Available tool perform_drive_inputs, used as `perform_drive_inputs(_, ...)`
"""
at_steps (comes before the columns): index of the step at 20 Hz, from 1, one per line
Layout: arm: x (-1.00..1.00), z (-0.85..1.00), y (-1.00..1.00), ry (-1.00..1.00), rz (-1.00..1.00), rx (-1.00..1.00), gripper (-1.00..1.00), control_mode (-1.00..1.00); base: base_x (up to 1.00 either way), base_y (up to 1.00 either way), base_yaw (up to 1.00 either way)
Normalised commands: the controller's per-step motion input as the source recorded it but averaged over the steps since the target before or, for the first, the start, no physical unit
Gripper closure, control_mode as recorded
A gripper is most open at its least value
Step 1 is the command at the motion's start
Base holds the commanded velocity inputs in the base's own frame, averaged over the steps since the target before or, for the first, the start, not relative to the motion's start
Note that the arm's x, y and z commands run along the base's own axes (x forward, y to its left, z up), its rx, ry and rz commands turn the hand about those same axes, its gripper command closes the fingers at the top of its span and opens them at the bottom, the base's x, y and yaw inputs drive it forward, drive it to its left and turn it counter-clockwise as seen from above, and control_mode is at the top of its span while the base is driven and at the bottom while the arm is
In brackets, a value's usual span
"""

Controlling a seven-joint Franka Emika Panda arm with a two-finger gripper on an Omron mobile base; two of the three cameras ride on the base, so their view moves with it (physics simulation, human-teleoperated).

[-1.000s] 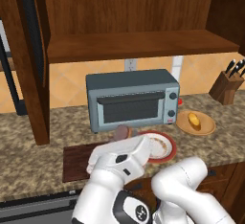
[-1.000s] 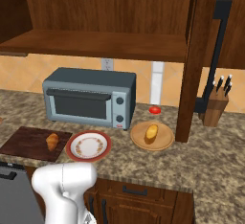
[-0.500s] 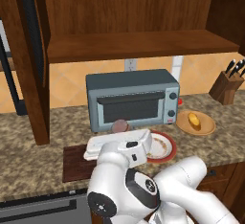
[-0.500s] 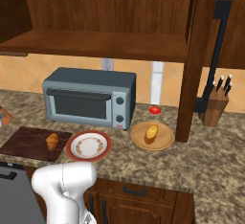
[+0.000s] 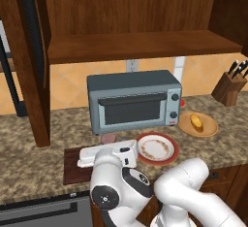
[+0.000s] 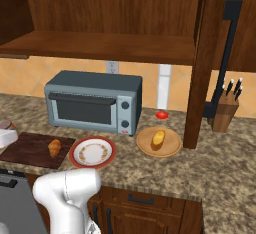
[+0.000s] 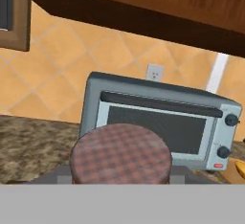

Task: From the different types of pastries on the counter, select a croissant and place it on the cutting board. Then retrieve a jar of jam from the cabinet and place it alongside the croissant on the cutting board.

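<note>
Croissant [image 6: 54, 147] already on cutting board [image 6: 25, 150], lower left of frame. Gripper [image 7: 121, 180] seems clamped on jar of jam [image 7: 121, 154]; next: lower jar beside croissant, release.

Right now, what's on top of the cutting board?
The croissant lies on the cutting board, near its right end. At the left end the gripper hangs over the board holding the jar of jam; the hand hides whatever is beneath it.
</note>
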Motion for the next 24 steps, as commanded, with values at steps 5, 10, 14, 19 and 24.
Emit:
perform_drive_inputs(5, 0.42, -0.41, 0.13, 0.07, 0.09, 0.24, 1.00, -1.00, 0.00, 0.00, 0.00)
perform_drive_inputs(10, 0.44, -0.57, 0.17, 0.09, 0.09, 0.15, 1.00, -1.00, 0.00, 0.00, 0.00)
perform_drive_inputs(14, 0.15, -0.78, 0.31, -0.02, 0.07, 0.00, 1.00, -1.00, 0.00, 0.00, 0.00)
perform_drive_inputs(19, 0.03, -0.24, 0.25, -0.06, 0.02, 0.00, 1.00, -1.00, 0.00, 0.00, 0.00)
perform_drive_inputs(24, 0.22, -0.03, 0.28, 0.00, 0.03, 0.00, 1.00, -1.00, 0.00, 0.00, 0.00)
